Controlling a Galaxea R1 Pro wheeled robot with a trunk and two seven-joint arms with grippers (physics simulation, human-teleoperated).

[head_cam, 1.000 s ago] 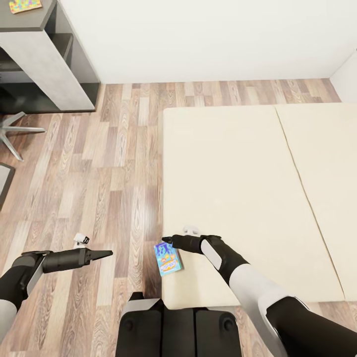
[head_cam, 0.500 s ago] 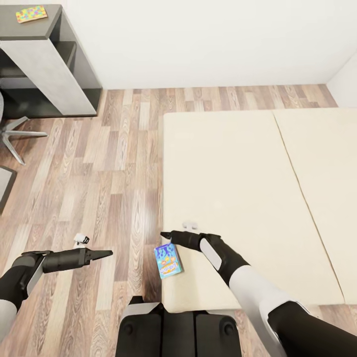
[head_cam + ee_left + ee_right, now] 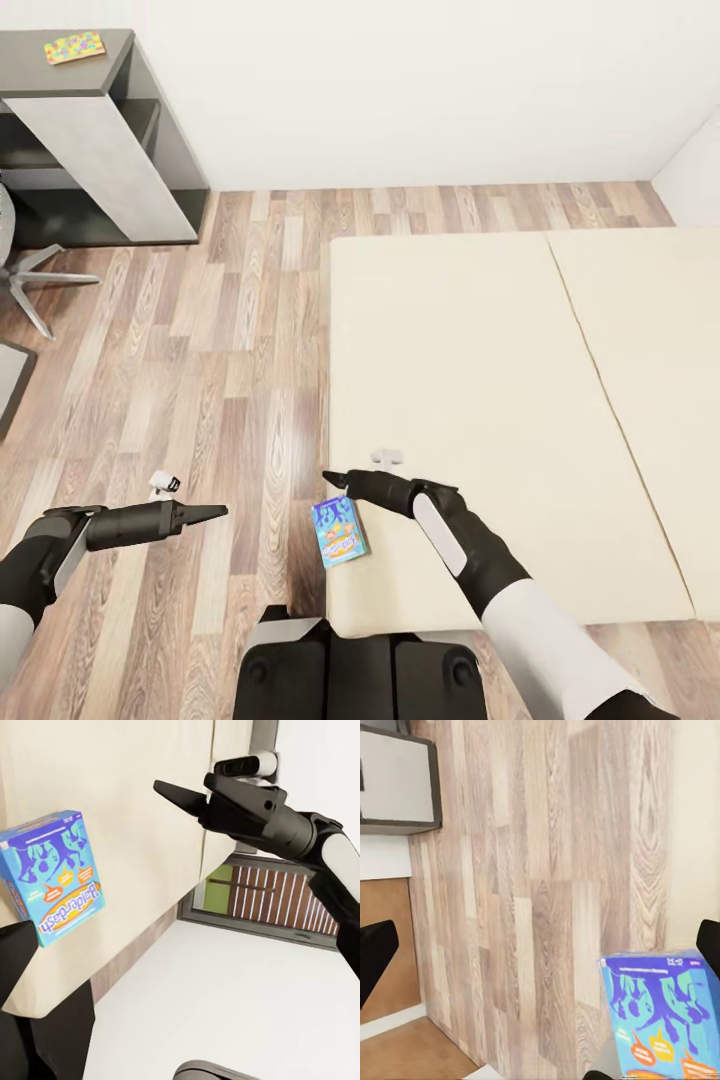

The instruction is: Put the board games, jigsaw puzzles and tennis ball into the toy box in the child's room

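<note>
The blue board game lies flat at the bed's near corner edge, likely a light, stiff cardboard box best pinched across its short sides by the right tool, whose jaws look wide open just above it.

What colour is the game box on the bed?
The board game is bright blue with purple figures and orange speech bubbles, seen best in the left wrist view.
</note>
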